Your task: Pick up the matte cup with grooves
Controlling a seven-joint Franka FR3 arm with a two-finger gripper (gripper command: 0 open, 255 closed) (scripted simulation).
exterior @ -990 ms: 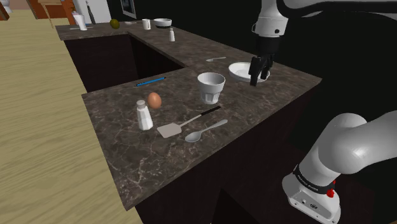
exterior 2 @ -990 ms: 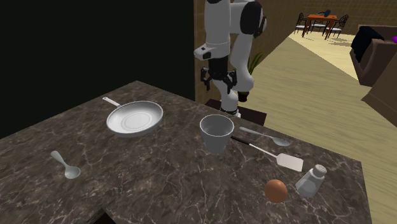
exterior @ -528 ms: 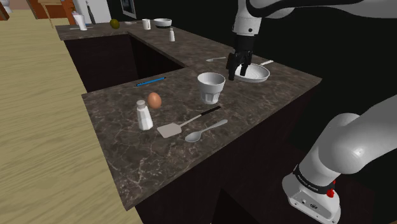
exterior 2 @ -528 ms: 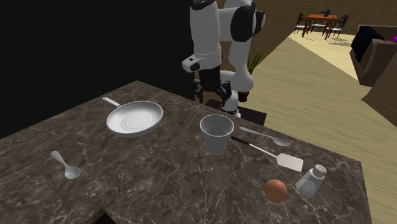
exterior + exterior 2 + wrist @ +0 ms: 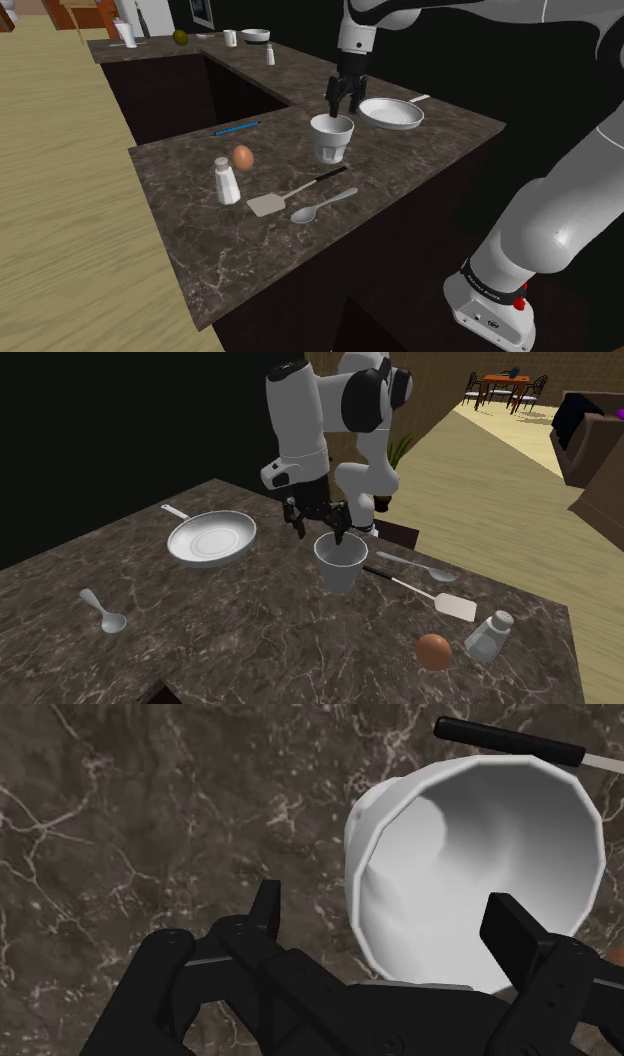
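Note:
The white cup (image 5: 332, 137) with grooved sides stands upright and empty on the dark marble counter (image 5: 420, 150), between a pan and a spatula. It shows in the second exterior view (image 5: 341, 562) and close up in the wrist view (image 5: 470, 864). My black gripper (image 5: 340, 106) hangs open just above the cup's rim on the side facing the pan, pointing down. In the second exterior view the gripper (image 5: 318, 532) sits over the rim. In the wrist view the gripper (image 5: 387, 904) straddles the cup's wall: one finger is outside it and the other is over the hollow. Neither finger touches the cup.
A white frying pan (image 5: 392, 113) lies beside the cup. On the cup's other side lie a spatula (image 5: 290, 193) and a spoon (image 5: 322, 205), with an egg (image 5: 243, 156) and a shaker (image 5: 227, 181) beyond. A blue pen (image 5: 236, 128) lies by the counter's recess.
The gripper has travelled from near the counter's edge on the robot's side toward the shoulder view's left and now hangs above the cup's rim. It stays open. Nothing on the counter has moved.

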